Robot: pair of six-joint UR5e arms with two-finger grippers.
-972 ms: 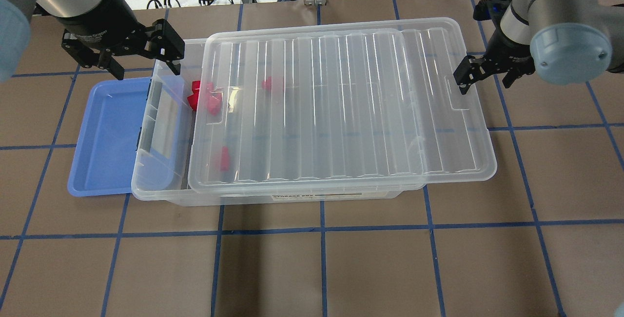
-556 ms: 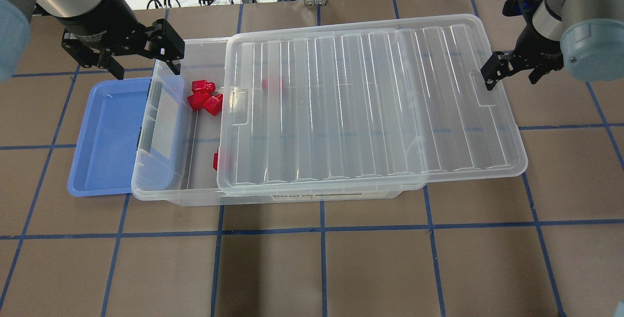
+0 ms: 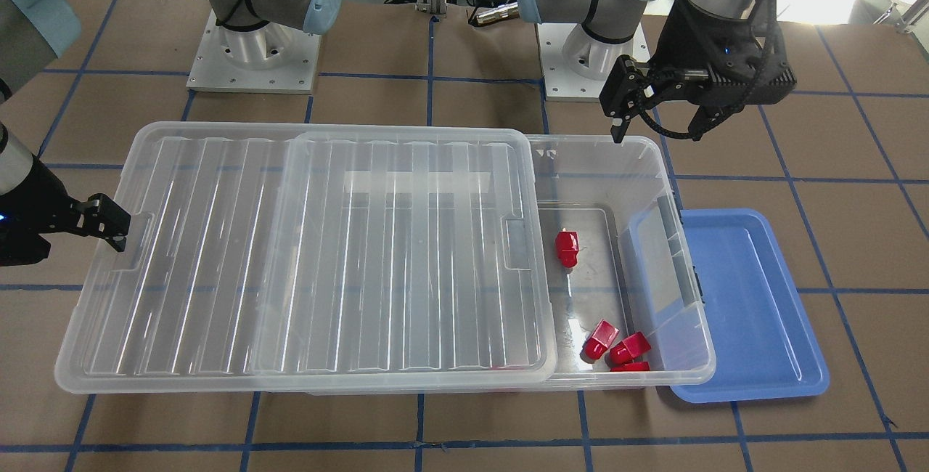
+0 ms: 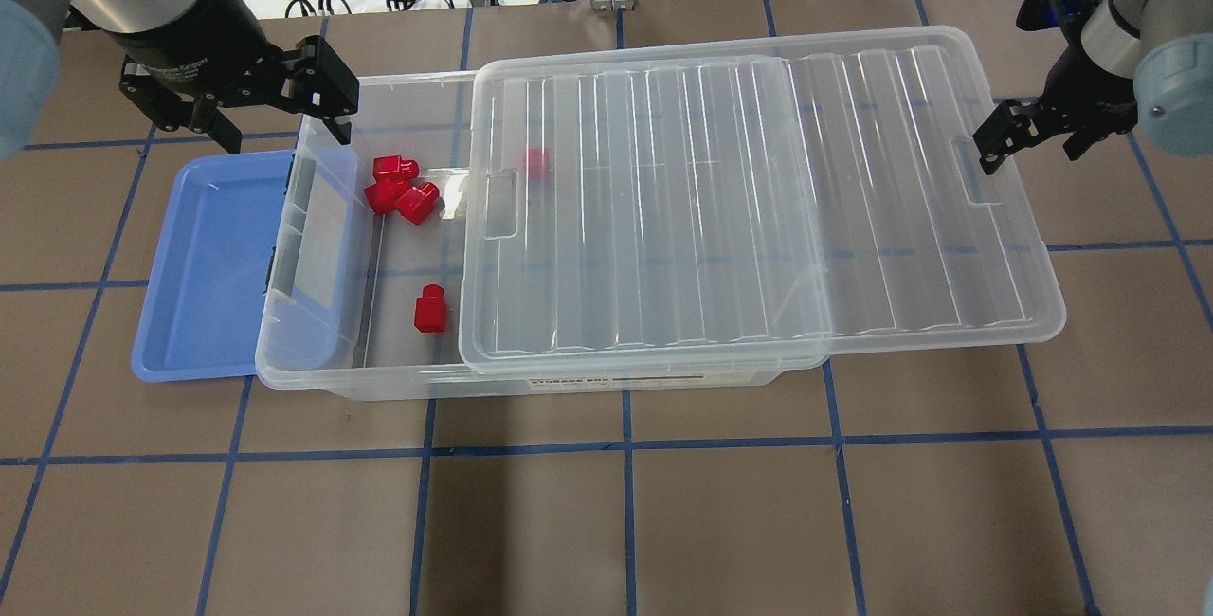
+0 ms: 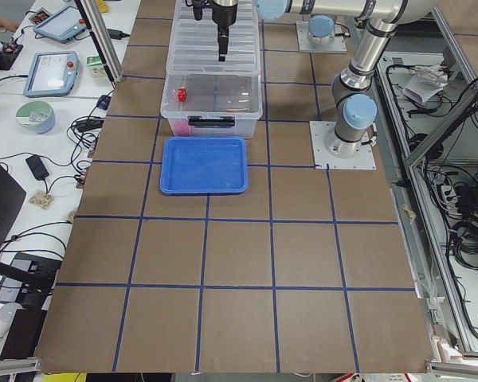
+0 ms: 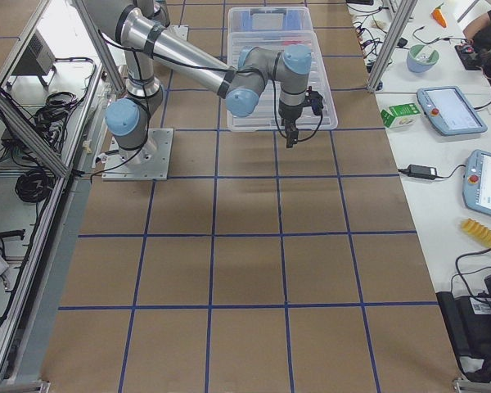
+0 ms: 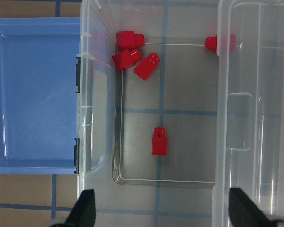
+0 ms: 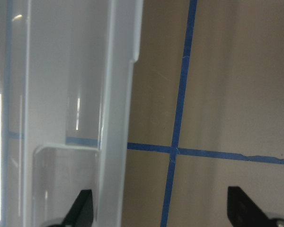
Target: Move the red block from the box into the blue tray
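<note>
Left gripper [image 4: 280, 118] spread, hovering over box [image 4: 379, 387] far-left corner; right gripper [image 4: 1031, 137] spread at lid [image 4: 758, 199] right edge. Brown table [image 4: 720, 521], blue-taped grid.

The brown, blue-gridded table [image 4: 720, 521] carries the box [image 4: 616, 379] with the blue tray [image 4: 204, 256] just beside it.

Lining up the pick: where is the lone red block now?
Overhead view: the lone red block lies on the floor of the box, in its uncovered left end, just left of the lid, apart from the three clustered blocks.
</note>
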